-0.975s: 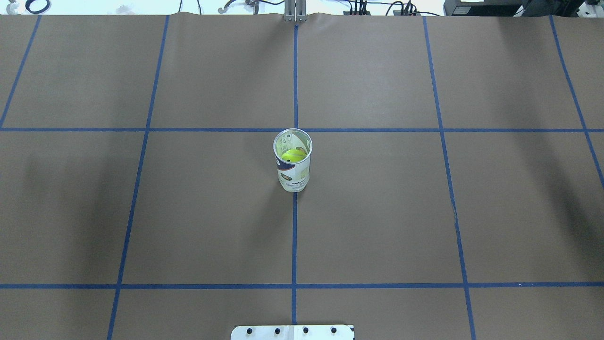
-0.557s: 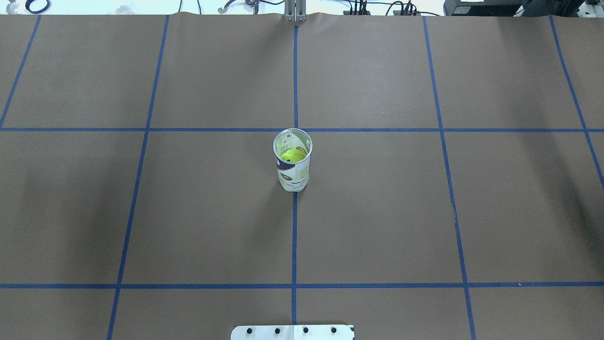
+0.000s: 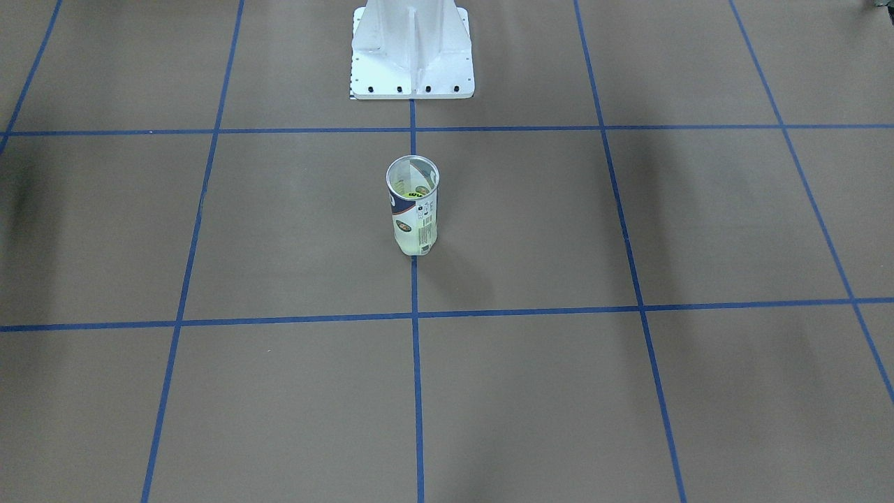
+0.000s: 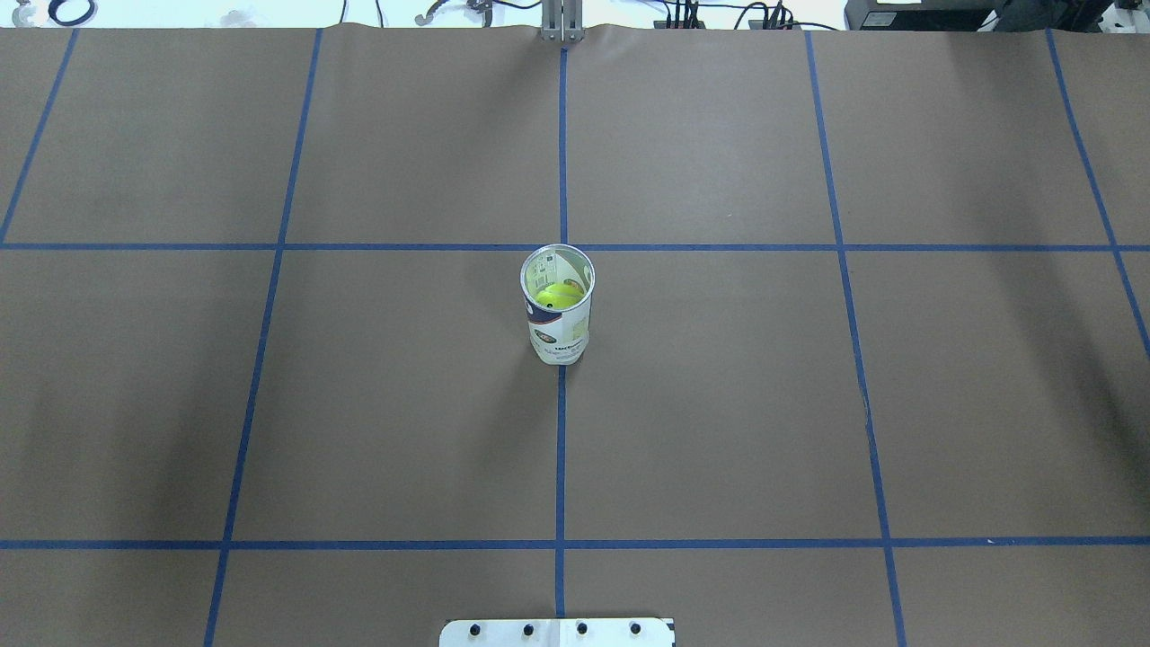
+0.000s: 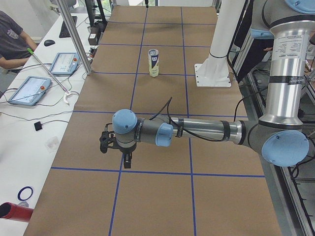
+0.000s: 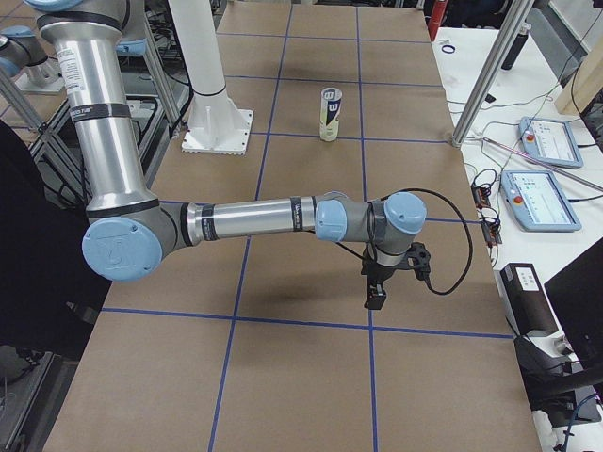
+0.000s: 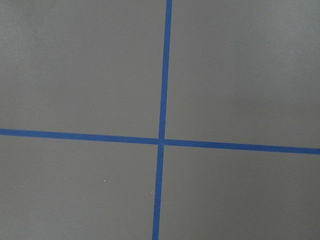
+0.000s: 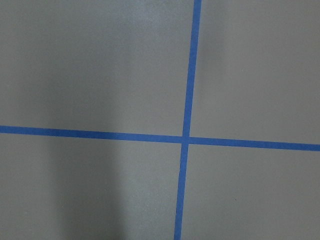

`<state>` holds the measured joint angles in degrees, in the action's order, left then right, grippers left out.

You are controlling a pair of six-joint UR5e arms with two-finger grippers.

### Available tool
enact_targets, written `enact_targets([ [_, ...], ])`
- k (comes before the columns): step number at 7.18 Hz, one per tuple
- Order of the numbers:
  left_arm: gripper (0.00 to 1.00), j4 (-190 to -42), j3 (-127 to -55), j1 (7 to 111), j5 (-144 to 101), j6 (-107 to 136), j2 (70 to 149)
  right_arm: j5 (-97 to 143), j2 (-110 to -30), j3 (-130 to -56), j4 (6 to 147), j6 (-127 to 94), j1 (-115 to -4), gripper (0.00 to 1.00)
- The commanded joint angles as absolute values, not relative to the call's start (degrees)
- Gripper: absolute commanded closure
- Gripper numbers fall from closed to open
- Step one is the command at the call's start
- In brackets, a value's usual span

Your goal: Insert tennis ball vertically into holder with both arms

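The holder (image 4: 559,331) stands upright, the tennis ball (image 4: 557,296) inside it. The left gripper (image 5: 127,162) and right gripper (image 6: 375,298) hang well apart from it; whether either claw is open cannot be told.

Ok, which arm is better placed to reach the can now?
Neither clearly: the left gripper and right gripper hang roughly mirrored, both well away from the holder, whose tennis ball already sits inside.
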<state>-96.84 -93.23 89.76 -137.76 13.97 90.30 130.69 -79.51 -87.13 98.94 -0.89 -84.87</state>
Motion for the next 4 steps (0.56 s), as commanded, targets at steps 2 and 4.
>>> enact_targets([
  [2,0.01,-97.2,-94.7,89.3,-137.3,14.7,89.1,130.9,-79.7,-87.5,99.5,-0.5,-85.0,0.01],
  [4,0.01,-97.1,-95.4,88.9,-136.6,14.9,90.2,130.8,-80.2,-87.4,99.1,-0.4,-85.0,0.01],
])
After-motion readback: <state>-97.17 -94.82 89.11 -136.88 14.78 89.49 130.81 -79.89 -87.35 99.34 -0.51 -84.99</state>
